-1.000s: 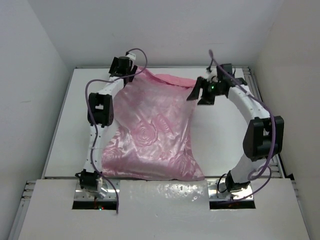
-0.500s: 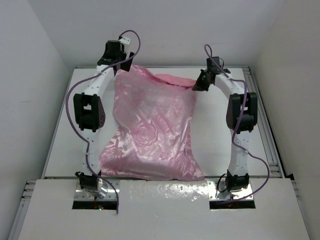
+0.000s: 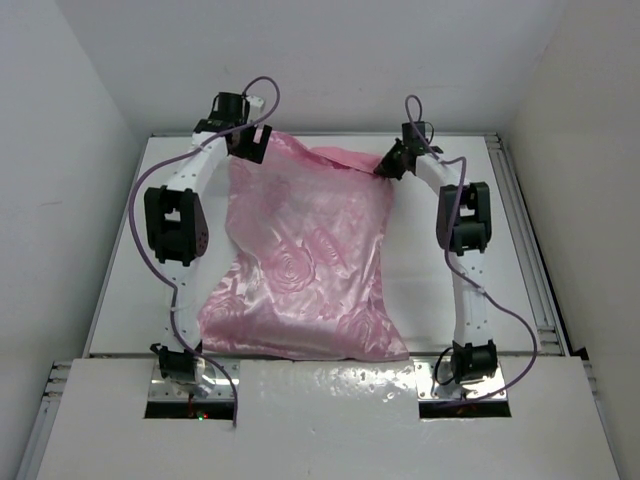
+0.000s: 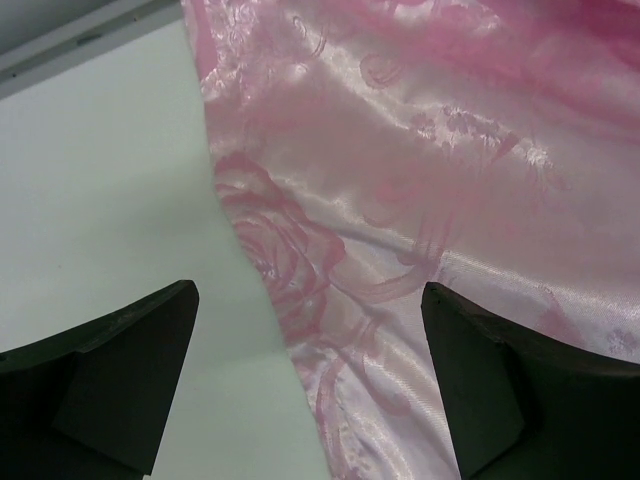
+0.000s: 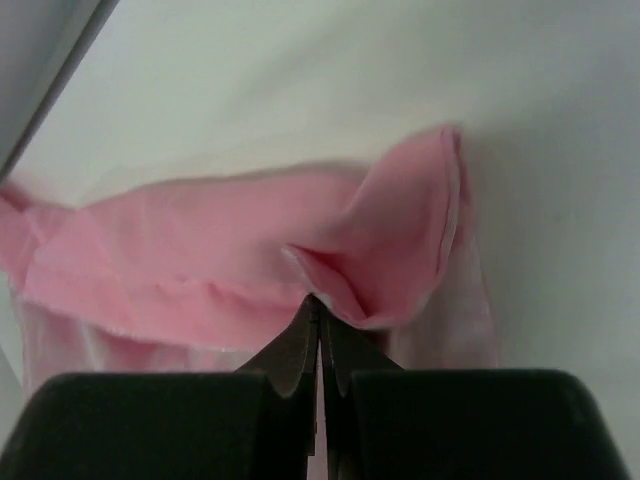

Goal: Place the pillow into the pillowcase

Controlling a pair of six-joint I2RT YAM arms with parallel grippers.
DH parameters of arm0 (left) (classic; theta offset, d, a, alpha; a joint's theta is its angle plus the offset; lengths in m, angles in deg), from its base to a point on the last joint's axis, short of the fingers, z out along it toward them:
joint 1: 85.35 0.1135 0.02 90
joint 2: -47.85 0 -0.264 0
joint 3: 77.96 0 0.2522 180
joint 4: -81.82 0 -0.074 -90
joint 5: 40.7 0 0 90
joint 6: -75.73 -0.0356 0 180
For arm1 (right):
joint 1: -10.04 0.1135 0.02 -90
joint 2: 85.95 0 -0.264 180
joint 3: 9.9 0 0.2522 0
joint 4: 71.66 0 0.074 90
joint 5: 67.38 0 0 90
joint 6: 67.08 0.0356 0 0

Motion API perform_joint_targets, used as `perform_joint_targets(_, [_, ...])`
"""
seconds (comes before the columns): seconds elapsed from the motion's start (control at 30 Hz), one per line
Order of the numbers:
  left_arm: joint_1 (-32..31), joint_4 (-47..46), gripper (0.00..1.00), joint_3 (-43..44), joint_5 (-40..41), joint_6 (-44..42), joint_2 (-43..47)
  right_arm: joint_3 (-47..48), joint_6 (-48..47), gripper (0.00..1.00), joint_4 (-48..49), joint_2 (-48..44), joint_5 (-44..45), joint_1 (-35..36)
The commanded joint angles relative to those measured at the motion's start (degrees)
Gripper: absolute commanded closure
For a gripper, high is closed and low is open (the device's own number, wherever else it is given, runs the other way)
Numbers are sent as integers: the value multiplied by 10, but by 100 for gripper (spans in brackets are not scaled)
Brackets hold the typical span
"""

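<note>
Right wrist: pillowcase (image 5: 392, 248) fold pinched between jaws.

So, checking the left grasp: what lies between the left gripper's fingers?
Left wrist view: the left gripper is open; between its fingers lie the pillowcase edge and bare table.
</note>
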Motion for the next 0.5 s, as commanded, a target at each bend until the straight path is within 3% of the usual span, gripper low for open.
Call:
perform_joint_targets(0.0, [10, -3, 7, -12, 9, 12, 42, 77, 53, 100, 32, 46, 27, -4])
perform_joint_targets(0.13, [19, -4, 7, -20, 12, 17, 51, 53, 80, 100, 167, 38, 84, -15])
perform_joint_targets(0.23, [18, -1, 7, -18, 9, 19, 50, 97, 71, 100, 196, 53, 172, -13])
perform_joint_targets(0.3, [19, 2, 7, -17, 8, 21, 50, 131, 62, 100, 267, 77, 222, -12])
perform_joint_targets(0.47, [18, 8, 7, -21, 14, 24, 52, 191, 1, 100, 267, 126, 291, -14])
